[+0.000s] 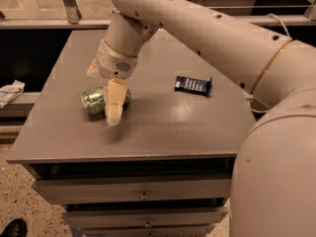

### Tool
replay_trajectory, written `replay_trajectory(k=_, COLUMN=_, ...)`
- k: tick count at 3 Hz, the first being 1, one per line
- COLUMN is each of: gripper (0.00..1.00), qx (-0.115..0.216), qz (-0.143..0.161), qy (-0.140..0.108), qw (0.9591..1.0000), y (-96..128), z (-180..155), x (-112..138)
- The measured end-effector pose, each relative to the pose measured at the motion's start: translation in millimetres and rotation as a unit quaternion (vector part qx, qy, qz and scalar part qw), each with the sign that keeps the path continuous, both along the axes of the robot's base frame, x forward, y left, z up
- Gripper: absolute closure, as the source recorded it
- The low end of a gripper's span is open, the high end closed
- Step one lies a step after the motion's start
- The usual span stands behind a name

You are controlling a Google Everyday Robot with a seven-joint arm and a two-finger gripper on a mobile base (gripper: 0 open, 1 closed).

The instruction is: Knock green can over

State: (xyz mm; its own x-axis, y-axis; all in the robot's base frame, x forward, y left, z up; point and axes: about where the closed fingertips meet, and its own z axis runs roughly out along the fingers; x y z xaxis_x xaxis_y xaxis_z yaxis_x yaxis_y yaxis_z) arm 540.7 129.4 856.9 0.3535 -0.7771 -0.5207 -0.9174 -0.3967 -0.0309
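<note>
The green can [92,101] lies on its side on the left part of the grey table [187,125], its silver end facing left. My gripper [104,89] hangs from the cream arm right over the can. One cream finger [114,104] stands in front of the can and covers its right part. The other finger [93,69] shows behind and above it. The fingers stand apart, so the gripper is open and does not clamp the can.
A dark blue snack bar [192,85] lies on the table right of centre. The arm's large cream body [276,172] fills the right side. Drawers [143,195] sit under the tabletop. A white item [10,92] lies on a ledge at left.
</note>
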Motion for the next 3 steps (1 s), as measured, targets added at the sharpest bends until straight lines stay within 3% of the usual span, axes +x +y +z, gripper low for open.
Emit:
replay_trajectory(k=1, gripper=0.0, qx=0.004, qz=-0.011, qy=0.005, qw=0.9999, y=-6, z=-1, x=-1)
replay_trajectory(k=2, gripper=0.0, qx=0.041, qz=-0.076, qy=0.018, qw=0.9961, y=-40, z=7, x=11)
replay_trajectory(k=3, gripper=0.0, qx=0.081, qz=-0.142, qy=0.02, qw=0.9864, y=-80, z=19, x=26)
